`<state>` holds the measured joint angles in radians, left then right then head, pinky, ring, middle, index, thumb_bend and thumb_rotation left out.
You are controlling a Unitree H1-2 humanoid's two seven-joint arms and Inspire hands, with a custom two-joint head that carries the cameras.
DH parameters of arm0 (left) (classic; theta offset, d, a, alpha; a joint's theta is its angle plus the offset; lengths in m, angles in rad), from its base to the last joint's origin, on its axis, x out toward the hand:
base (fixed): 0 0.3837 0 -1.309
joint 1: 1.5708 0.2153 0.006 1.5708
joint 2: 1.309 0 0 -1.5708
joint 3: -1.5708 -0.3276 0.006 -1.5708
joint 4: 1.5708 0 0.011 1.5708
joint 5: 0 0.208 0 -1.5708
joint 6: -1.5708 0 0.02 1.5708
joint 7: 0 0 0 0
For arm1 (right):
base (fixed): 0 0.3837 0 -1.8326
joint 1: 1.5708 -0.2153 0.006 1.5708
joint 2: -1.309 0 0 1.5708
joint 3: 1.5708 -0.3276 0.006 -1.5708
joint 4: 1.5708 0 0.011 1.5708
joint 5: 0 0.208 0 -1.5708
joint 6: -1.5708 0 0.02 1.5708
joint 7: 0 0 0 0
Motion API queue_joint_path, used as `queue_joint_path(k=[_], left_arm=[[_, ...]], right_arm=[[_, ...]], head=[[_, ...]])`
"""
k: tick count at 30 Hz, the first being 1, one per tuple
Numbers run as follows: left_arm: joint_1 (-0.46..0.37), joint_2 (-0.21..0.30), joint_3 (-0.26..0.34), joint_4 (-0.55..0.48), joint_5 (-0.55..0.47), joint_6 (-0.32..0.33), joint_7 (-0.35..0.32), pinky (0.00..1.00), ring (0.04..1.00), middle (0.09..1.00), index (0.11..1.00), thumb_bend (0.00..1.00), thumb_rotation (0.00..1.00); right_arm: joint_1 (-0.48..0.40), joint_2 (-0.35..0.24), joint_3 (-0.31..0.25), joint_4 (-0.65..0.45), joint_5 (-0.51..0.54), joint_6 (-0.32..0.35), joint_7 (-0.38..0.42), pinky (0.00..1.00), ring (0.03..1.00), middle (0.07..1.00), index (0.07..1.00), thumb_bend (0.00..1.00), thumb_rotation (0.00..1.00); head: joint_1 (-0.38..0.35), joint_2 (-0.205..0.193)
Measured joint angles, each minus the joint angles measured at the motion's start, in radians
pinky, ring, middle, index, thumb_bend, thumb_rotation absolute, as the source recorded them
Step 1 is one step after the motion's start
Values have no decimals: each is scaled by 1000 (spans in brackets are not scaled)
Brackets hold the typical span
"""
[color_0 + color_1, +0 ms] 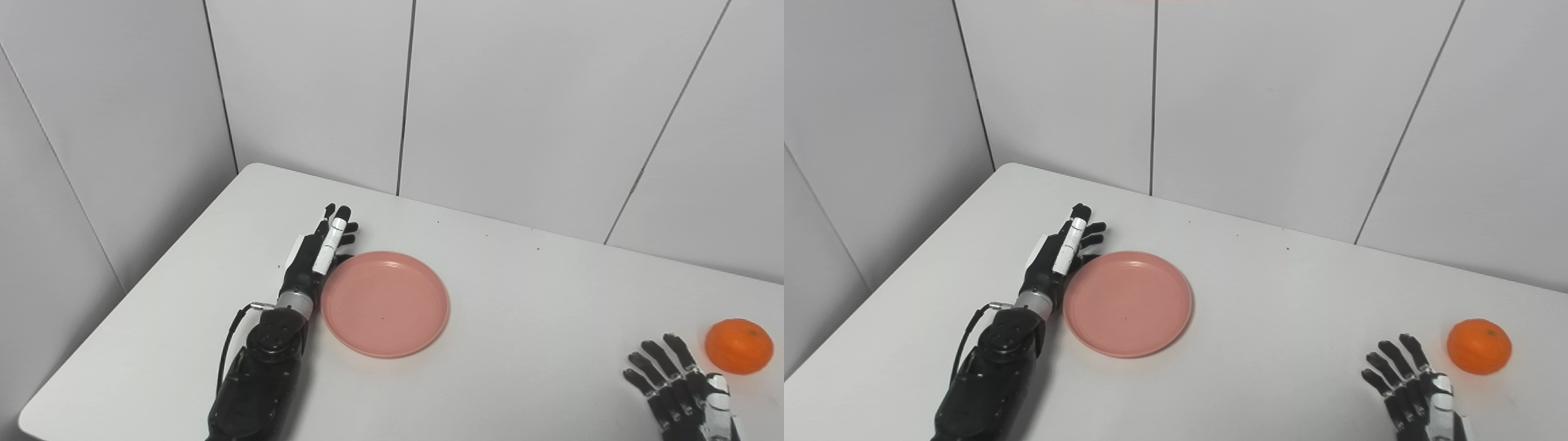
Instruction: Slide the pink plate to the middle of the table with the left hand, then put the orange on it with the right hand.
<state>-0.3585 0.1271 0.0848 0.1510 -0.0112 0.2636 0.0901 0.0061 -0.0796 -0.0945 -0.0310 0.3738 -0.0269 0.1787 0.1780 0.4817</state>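
Observation:
A round pink plate (pixel 384 302) lies flat on the white table (pixel 527 288), left of its middle. My left hand (pixel 317 257) stands on edge against the plate's left rim, fingers straight and pointing away from me, holding nothing. An orange (pixel 738 346) sits near the table's right edge. My right hand (pixel 680 392) rests low at the bottom right, fingers spread and open, a short way left of and nearer than the orange, not touching it.
Grey panelled walls (pixel 490 92) close in the table at the back and on the left. The table's left edge runs diagonally toward me well left of my left forearm (pixel 263 373).

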Motion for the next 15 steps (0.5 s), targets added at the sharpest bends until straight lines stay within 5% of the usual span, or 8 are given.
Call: queue_joint_path(k=[15], left_arm=[[-7, -46, 12, 49, 16, -55, 21, 851, 917, 926, 1000, 738, 1000]], right_arm=[[21, 17, 18, -23, -36, 4, -16, 750, 790, 820, 876, 724, 917]], head=[[-52, 2]])
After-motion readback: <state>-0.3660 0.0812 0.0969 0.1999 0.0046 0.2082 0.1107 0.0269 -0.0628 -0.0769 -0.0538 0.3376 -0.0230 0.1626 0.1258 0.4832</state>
